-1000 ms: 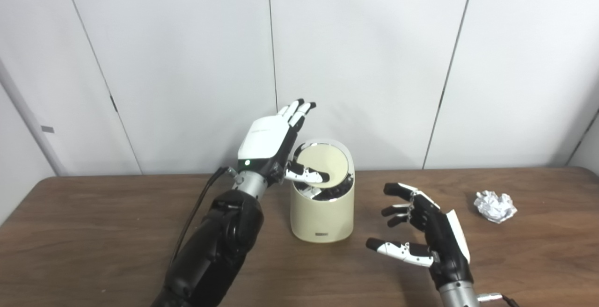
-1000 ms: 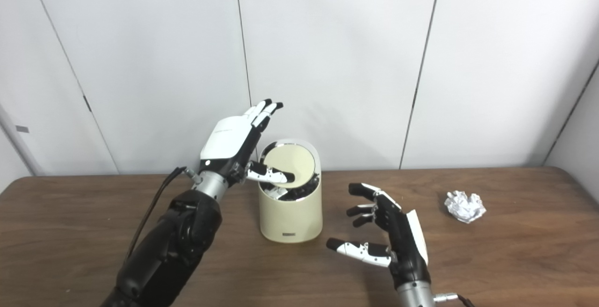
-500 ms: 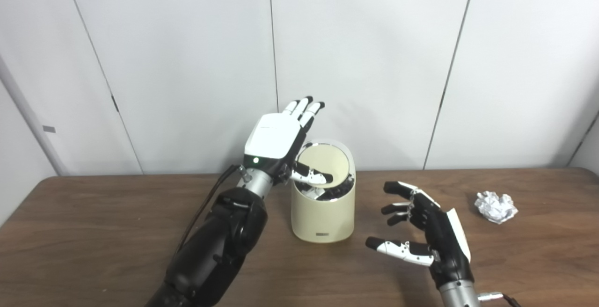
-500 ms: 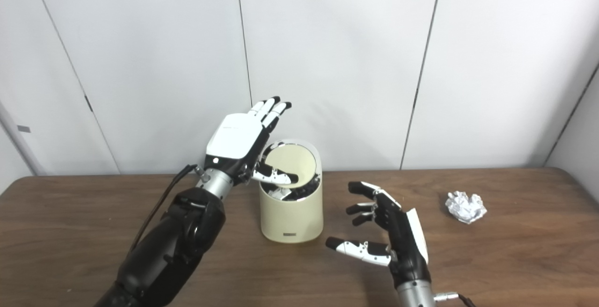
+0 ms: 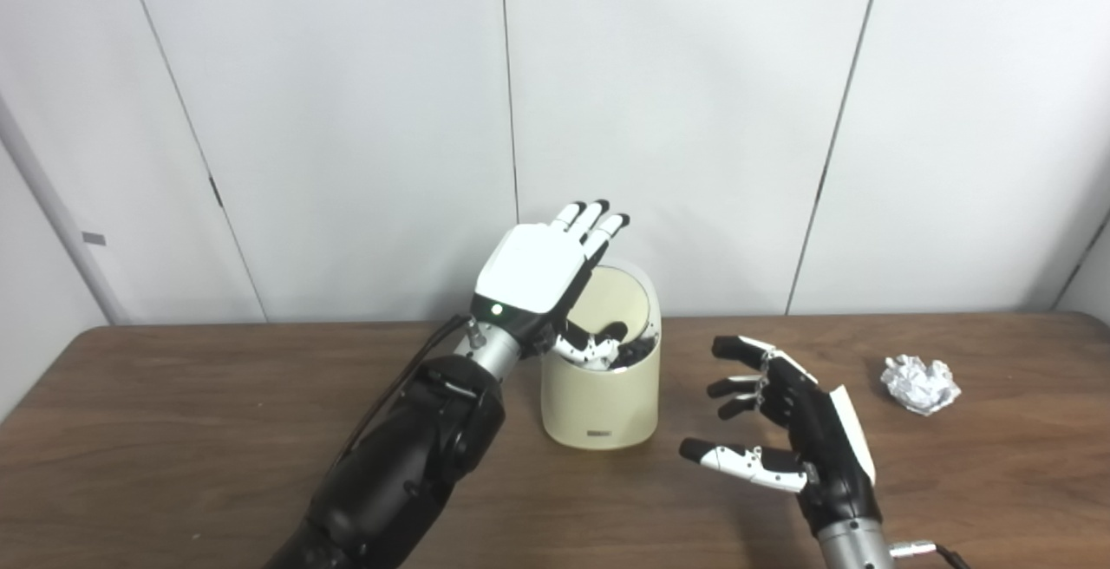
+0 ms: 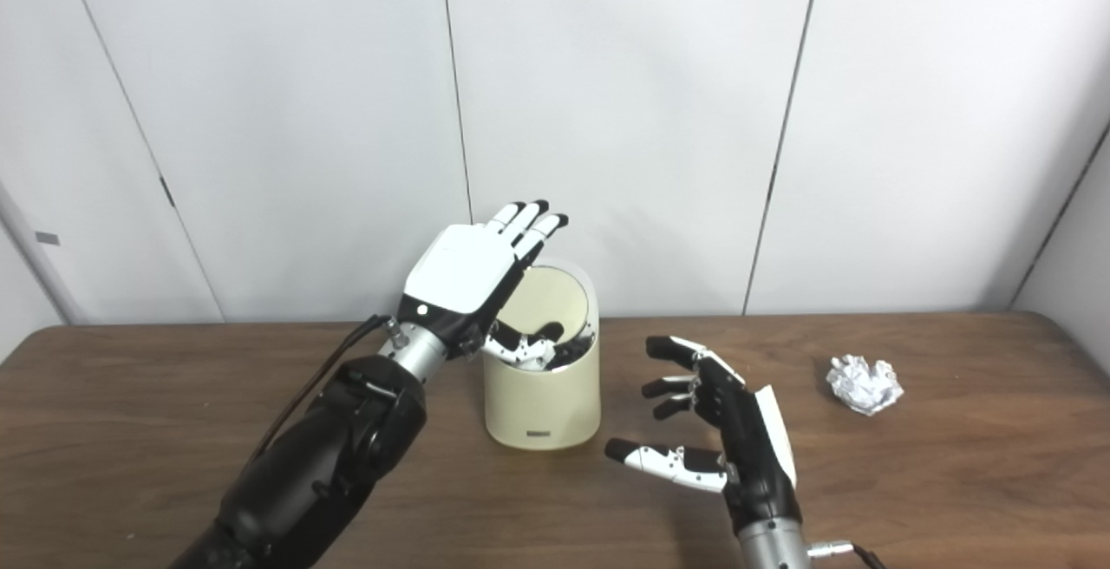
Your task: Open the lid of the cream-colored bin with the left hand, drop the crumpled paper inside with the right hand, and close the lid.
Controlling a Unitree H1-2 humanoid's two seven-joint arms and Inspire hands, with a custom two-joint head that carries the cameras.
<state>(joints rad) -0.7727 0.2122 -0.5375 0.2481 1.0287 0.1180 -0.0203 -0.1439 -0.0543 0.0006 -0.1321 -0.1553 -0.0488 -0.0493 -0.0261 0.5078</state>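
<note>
The crumpled paper [image 5: 920,382], near the worktop's [image 5: 173,430] right edge, is judged light and crushable; the right hand [image 5: 785,426] waits spread and empty while the left hand's [image 5: 542,278] thumb presses the bin [image 5: 598,400] lid.

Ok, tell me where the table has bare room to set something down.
Bare wood lies left of the left hand and its arm, and between the right hand and the crumpled paper. It is crowded around the cream-colored bin, where the left hand presses the lid.

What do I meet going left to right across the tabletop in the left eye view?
left hand → cream-colored bin → right hand → crumpled paper.
</note>
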